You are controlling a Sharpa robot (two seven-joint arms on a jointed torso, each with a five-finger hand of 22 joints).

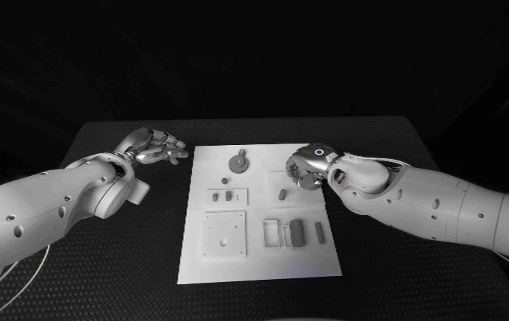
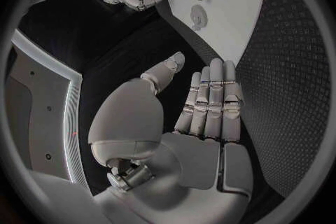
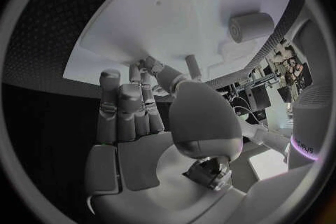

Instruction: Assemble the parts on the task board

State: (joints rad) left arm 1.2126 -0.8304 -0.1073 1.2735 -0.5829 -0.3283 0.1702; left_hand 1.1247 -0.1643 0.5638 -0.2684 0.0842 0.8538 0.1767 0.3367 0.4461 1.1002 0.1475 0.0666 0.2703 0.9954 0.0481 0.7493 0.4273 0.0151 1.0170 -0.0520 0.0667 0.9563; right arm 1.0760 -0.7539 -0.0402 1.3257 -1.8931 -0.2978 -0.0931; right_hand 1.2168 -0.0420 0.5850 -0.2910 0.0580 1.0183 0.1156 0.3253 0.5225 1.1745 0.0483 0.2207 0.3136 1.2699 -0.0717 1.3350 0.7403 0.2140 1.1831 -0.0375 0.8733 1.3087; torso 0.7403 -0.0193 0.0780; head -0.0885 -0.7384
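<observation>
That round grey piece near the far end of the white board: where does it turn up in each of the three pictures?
Head view: the round grey part lies on the task board near its far edge, between the two hands.
Left wrist view: it lies on the board beyond the left hand.
Right wrist view: I cannot pick it out with certainty.
Shared landmark: the white task board itself.

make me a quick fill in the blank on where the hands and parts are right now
1. The left hand hovers beside the white board and holds ____.
2. The right hand is over the board's ____ edge, as the robot sees it.
3. The round part lies near the board's ____ end.

Missing words: nothing; right; far
</observation>
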